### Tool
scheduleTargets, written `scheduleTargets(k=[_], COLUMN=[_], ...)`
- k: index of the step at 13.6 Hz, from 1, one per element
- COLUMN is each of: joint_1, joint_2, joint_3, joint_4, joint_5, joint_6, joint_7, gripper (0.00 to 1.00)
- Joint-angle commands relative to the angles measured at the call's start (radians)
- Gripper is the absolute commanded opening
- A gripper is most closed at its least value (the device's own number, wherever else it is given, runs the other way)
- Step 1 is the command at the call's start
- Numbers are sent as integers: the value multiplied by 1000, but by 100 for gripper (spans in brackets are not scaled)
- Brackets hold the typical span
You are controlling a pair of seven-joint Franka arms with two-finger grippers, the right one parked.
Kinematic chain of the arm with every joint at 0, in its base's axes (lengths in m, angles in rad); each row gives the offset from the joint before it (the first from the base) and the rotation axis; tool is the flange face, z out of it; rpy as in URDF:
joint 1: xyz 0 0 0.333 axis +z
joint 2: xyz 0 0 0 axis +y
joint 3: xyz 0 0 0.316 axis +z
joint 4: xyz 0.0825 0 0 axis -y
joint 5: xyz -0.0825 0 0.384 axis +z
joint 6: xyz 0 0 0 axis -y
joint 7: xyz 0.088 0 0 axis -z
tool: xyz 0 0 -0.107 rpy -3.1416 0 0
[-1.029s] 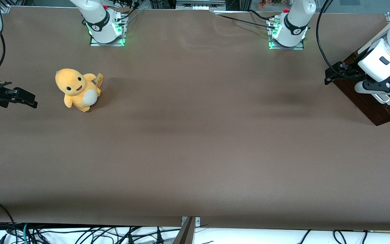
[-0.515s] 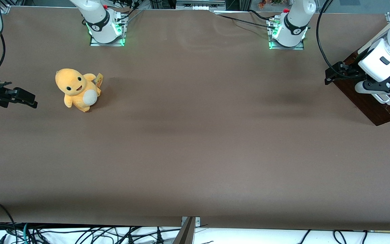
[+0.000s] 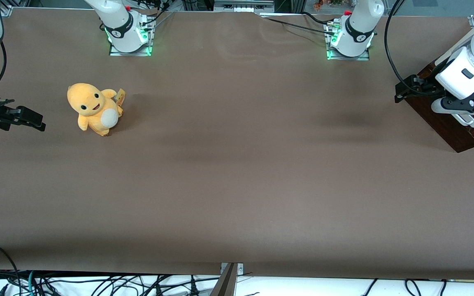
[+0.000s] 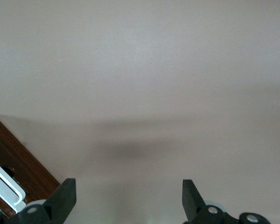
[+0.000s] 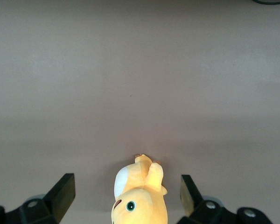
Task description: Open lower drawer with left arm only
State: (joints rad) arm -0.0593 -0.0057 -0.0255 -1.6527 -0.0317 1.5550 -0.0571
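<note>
At the working arm's end of the surface (image 3: 237, 164), we find the drawer (image 3: 451, 123) with its dark brown front facing up toward the camera and its white handle (image 3: 465, 120) showing just under the arm's wrist. The left arm (image 3: 467, 70) reaches down over that front, and the hand (image 4: 129, 198) sits just off the drawer's edge, close to the handle. In the wrist view we note both black fingers (image 4: 65, 196) set wide apart with only bare brown surface between them; nothing is gripped. The same view shows a corner of the drawer front (image 4: 18, 168) and a piece of the handle (image 4: 4, 189) just beside one finger, outside the gap. Whether that finger touches the handle we cannot tell. A yellow plush toy (image 3: 93, 109) sits well apart, toward the parked arm's end of the surface
</note>
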Motion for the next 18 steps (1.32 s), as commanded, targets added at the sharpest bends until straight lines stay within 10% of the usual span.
scheduleTargets(k=[1, 13, 18], joint_1=[-4, 23, 9], joint_2=[1, 130, 188], joint_3=[2, 6, -7], joint_4=[1, 74, 96], joint_5=[30, 33, 326], joint_6=[-10, -10, -50], joint_7=[8, 20, -48], gripper=[100, 100, 100])
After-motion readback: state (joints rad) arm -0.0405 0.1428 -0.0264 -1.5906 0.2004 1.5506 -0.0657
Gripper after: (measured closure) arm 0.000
